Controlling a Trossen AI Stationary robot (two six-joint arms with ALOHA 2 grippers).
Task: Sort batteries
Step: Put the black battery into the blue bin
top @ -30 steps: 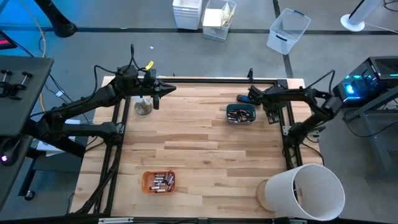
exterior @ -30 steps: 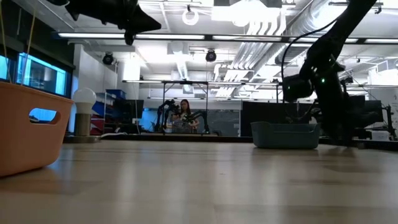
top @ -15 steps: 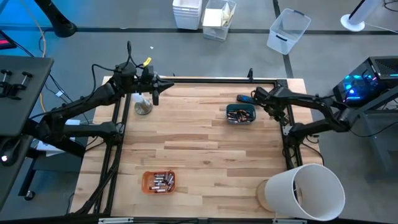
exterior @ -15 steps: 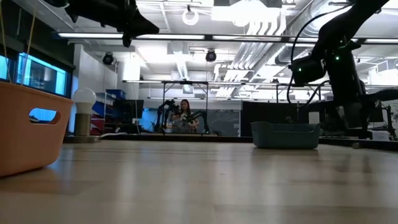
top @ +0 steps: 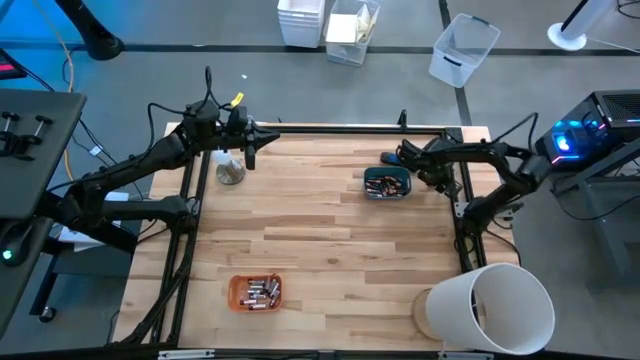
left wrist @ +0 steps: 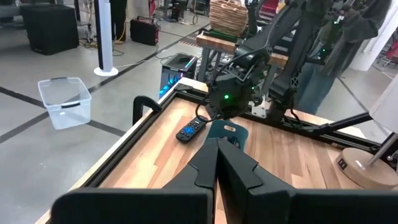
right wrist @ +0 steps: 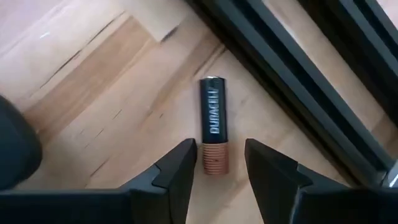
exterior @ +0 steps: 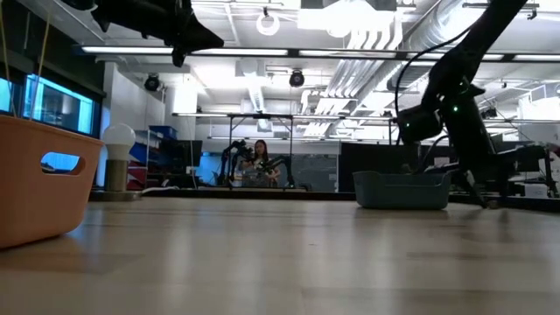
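Observation:
One battery (right wrist: 212,134), black with a copper end, lies flat on the wood near the table's right rail. My right gripper (right wrist: 217,163) points down over it, open. Its fingers stand on either side of the copper end, with a gap to each. In the high view this gripper (top: 437,183) hides the battery. More batteries lie in a dark bin (top: 387,184) just left of it and in an orange bin (top: 255,292) near the front left. My left gripper (top: 250,158) hangs shut and holds nothing, high over the far left corner.
A dark remote (top: 392,157) lies behind the dark bin. A light bulb (top: 230,172) stands under my left arm. A big white cylinder (top: 495,310) stands at the front right corner. A black rail (right wrist: 292,68) runs close beside the lone battery.
My right gripper rose and swung a little toward the far right, then came back down beside the dark bin, its wrist rolled. It has stayed open.

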